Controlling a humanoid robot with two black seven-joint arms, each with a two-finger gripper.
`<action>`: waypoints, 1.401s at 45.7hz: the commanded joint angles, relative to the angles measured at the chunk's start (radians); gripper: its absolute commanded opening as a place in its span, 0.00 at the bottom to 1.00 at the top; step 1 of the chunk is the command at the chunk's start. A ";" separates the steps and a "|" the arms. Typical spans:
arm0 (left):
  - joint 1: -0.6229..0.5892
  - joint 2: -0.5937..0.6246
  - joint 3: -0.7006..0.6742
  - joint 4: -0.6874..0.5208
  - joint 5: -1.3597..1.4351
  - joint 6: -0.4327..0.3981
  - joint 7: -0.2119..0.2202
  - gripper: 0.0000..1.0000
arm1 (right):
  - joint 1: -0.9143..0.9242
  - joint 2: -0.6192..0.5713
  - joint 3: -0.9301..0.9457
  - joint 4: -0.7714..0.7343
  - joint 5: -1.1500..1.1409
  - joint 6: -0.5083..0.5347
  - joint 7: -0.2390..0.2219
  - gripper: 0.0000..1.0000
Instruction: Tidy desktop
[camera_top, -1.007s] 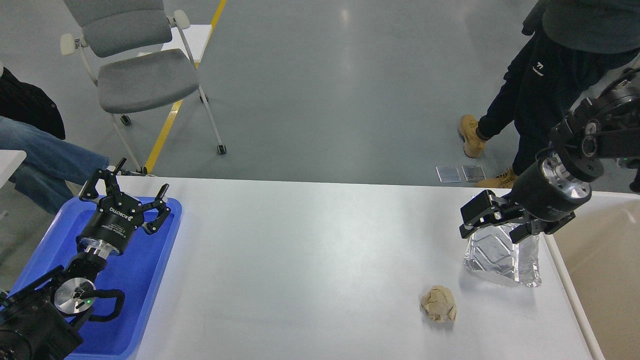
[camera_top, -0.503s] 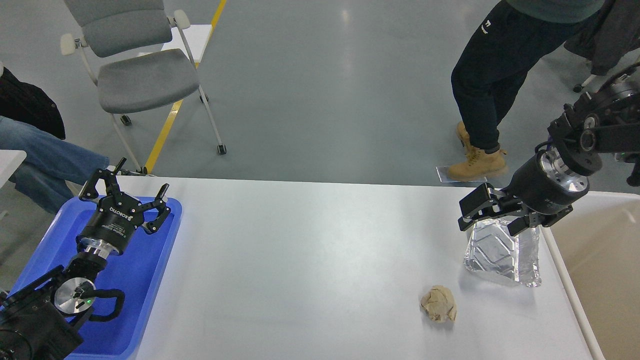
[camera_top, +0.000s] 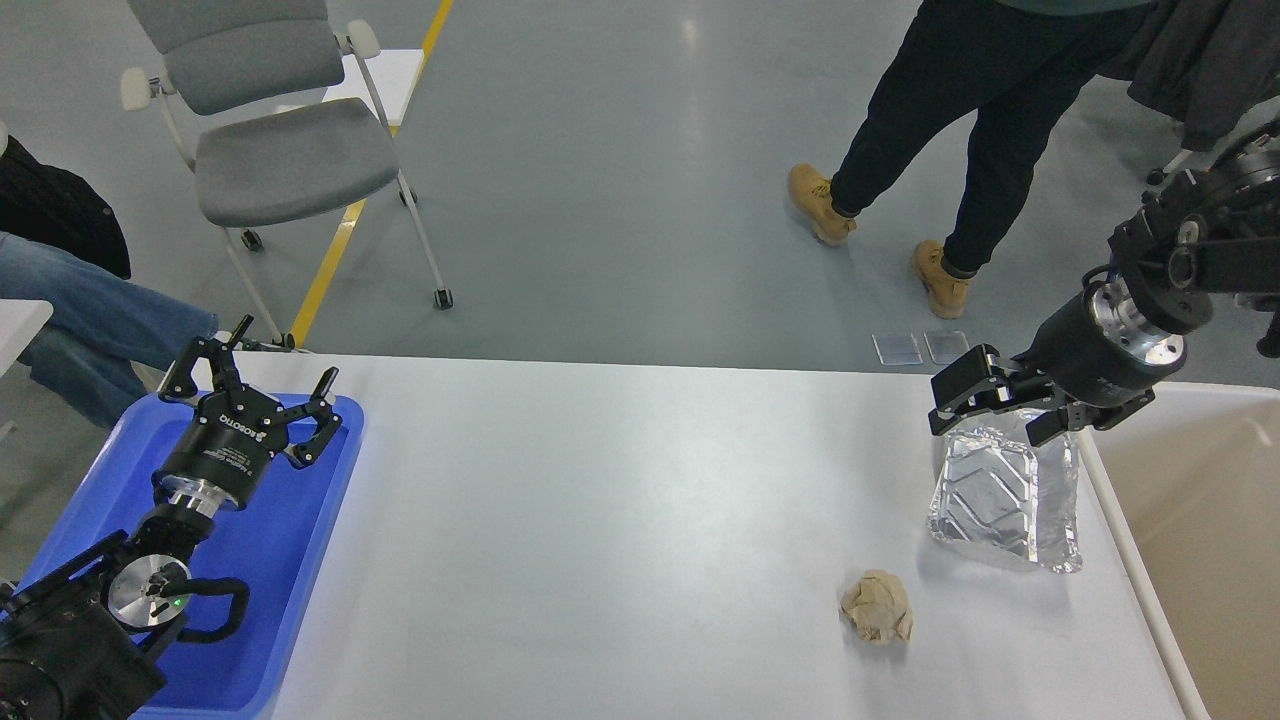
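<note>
As seen, desktop (camera_top: 620, 520) runs lengthwise left-right.

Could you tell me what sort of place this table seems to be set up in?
Probably a workshop or lab hall rather than a home or office: the floor is bare grey with a yellow line painted on it, a wheeled chair stands loose, and a person in work boots walks past the white table.

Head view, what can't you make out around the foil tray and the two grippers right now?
- Foil tray: its far edge is hidden behind the right gripper; contact cannot be told.
- Beige tub: cut off by the right edge.
- Blue tray: partly covered by the arm of the left gripper.
</note>
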 joint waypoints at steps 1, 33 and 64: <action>0.000 0.000 0.000 0.000 0.000 0.000 0.000 0.99 | -0.100 -0.018 -0.006 -0.171 -0.001 -0.004 0.001 1.00; 0.000 0.000 0.000 0.000 0.000 0.000 0.000 0.99 | -0.577 -0.078 0.015 -0.598 0.002 -0.221 0.002 1.00; 0.000 0.000 0.000 0.000 0.000 0.000 0.000 0.99 | -0.915 -0.069 0.194 -0.700 0.002 -0.475 0.002 1.00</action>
